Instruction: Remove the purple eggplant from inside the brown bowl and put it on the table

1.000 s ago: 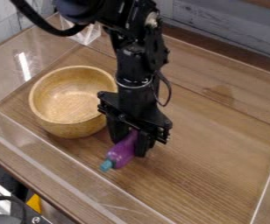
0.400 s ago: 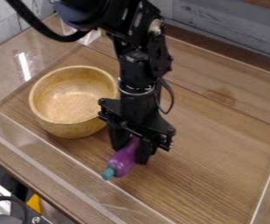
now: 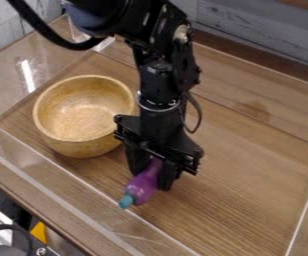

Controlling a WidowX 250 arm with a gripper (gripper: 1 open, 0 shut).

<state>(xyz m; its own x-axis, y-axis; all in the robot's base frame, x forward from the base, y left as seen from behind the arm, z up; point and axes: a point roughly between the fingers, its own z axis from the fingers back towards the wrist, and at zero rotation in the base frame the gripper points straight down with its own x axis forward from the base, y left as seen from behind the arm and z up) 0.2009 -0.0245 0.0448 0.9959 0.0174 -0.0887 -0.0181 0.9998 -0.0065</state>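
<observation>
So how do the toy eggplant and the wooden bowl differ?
The toy eggplant is purple with a teal tip, while the wooden bowl is light brown. The eggplant is slim and elongated; the bowl is round, hollow and much larger. The eggplant is gripped by the end effector; the bowl sits free of it.

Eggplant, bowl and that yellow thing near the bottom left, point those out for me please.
Eggplant (image 3: 142, 186): camera view, on its purple body.
Bowl (image 3: 83, 117): camera view, on its inner wall.
Yellow thing (image 3: 39, 232): camera view, on its visible middle.
</observation>
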